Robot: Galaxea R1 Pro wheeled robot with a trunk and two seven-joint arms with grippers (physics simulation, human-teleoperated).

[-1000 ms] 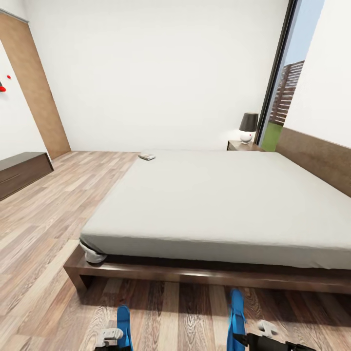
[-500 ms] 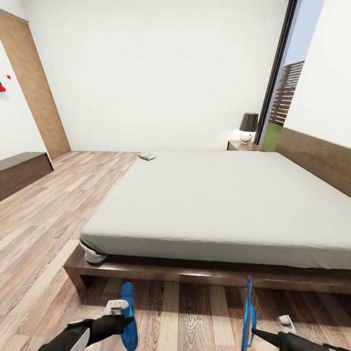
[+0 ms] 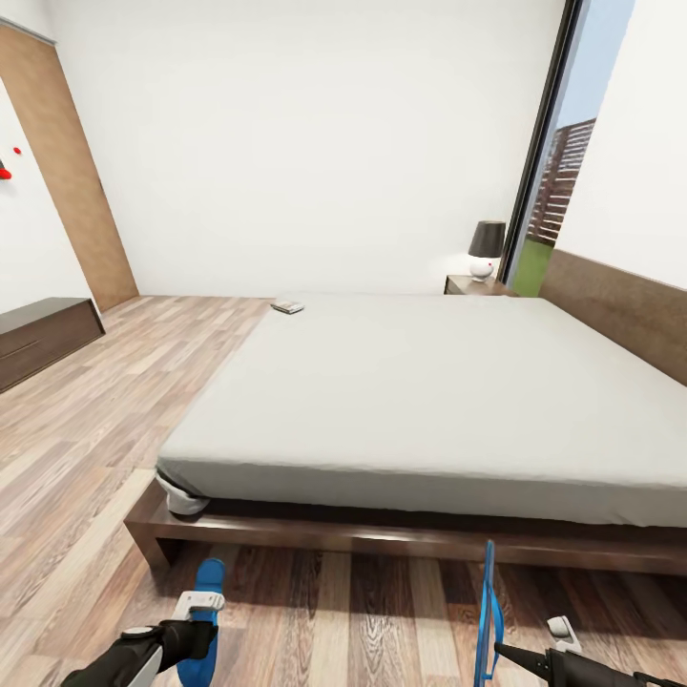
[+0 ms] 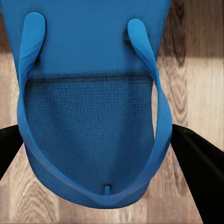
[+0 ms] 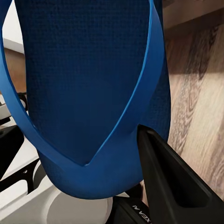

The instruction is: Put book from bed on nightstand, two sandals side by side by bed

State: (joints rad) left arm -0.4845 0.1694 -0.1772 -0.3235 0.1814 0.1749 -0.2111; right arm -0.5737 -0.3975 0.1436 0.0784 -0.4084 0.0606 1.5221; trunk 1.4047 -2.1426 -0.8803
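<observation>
Head view: left gripper [image 3: 196, 625] clamps one sandal [image 3: 202, 620] flat, right gripper [image 3: 496, 654] clamps the other sandal [image 3: 489, 611] on edge, near bed [image 3: 429, 391]; release risks toppling, uneven pair.

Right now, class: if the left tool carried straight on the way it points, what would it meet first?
Probably the floor. The left tool, holding a blue sandal, points down at it; depth is uncertain.
</observation>
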